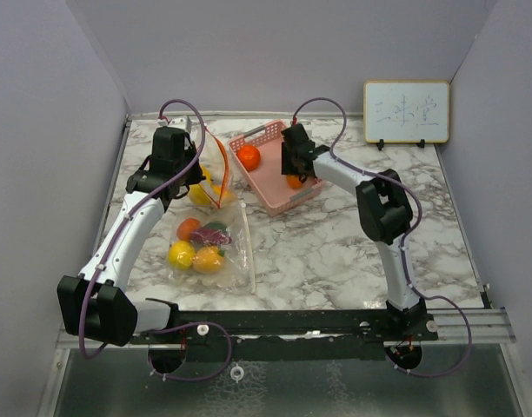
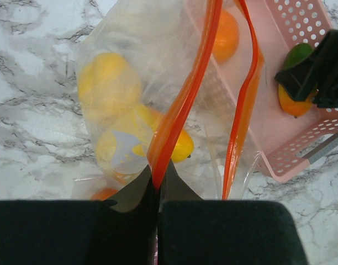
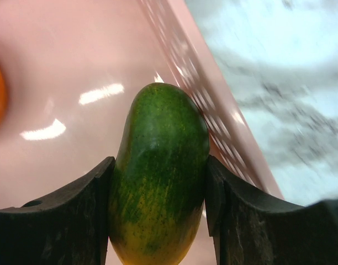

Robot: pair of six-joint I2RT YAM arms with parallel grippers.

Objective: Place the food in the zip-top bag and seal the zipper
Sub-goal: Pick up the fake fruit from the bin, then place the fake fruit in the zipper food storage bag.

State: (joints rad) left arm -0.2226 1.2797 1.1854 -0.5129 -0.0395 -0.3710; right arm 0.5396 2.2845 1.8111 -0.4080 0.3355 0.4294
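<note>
My left gripper [image 2: 157, 176] is shut on one orange zipper strip [image 2: 183, 99] of the clear zip-top bag [image 1: 212, 174] and holds its mouth up and open. Yellow toy fruits [image 2: 105, 83] lie inside the bag. My right gripper [image 3: 159, 204] is shut on a green and yellow toy mango [image 3: 160, 176] over the near right part of the pink basket [image 1: 270, 193]. In the top view that gripper [image 1: 294, 178] is to the right of the bag. An orange toy fruit [image 1: 248, 157] lies in the basket's far left corner.
A second clear bag [image 1: 236, 252] with several toy fruits lies flat on the marble table in front of the left arm. A small whiteboard [image 1: 406, 111] stands at the back right. Grey walls close in the table's left, back and right.
</note>
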